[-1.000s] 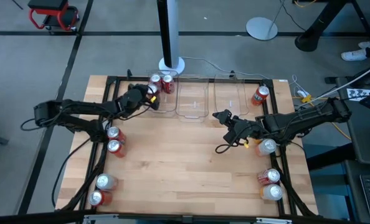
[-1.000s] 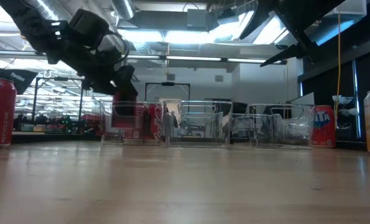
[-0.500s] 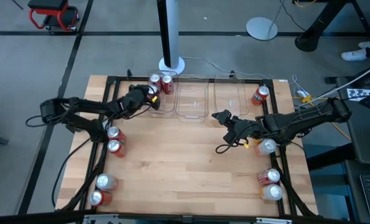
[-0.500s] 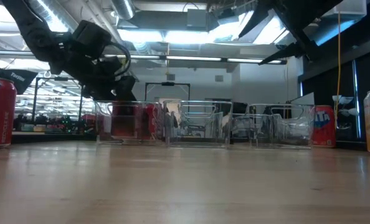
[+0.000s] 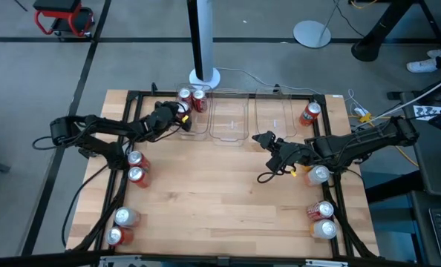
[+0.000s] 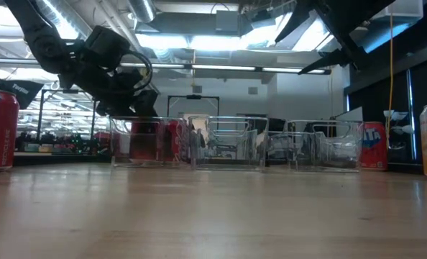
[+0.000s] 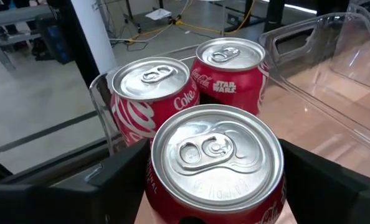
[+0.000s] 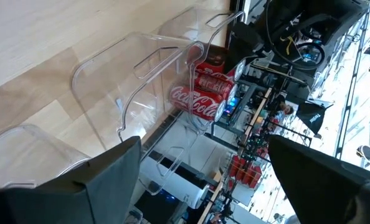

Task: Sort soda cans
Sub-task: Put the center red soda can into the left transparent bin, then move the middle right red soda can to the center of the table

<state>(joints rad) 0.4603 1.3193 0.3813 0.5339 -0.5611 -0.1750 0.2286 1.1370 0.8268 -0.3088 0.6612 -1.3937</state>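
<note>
My left gripper (image 5: 177, 115) reaches into the leftmost clear bin (image 5: 198, 127) at the table's far edge and is shut on a red soda can (image 7: 215, 155). Two more red cans (image 7: 154, 84) (image 7: 230, 59) stand in that bin's far end. In the low view the held can (image 6: 143, 137) is low inside the bin. My right gripper (image 5: 269, 142) hangs open above the bare wood, right of centre and near the third bin (image 5: 275, 115). Several other cans stand along the left edge (image 5: 136, 158) and the right edge (image 5: 318, 174). My left gripper pinches the red can by its side wall just below the silver top (image 7: 166, 186). One finger (image 7: 107, 180) is on each flank, and the other finger (image 7: 325, 186) shows opposite. It comes slanting down from the table's left. The can is upright inside the bin, beside the two standing cans.
The middle bin (image 5: 230, 119) and the third bin are side by side along the far edge. A red can (image 5: 309, 113) stands right of them. More cans are near the front corners (image 5: 115, 236) (image 5: 324, 229). A black frame runs along the table's edges. The middle wood is bare.
My left gripper has moved down with the red can, from hanging at the bin's rim to low inside the leftmost bin. It stayed shut on the can. Most of the drop came in the first half second. The right arm kept still.
</note>
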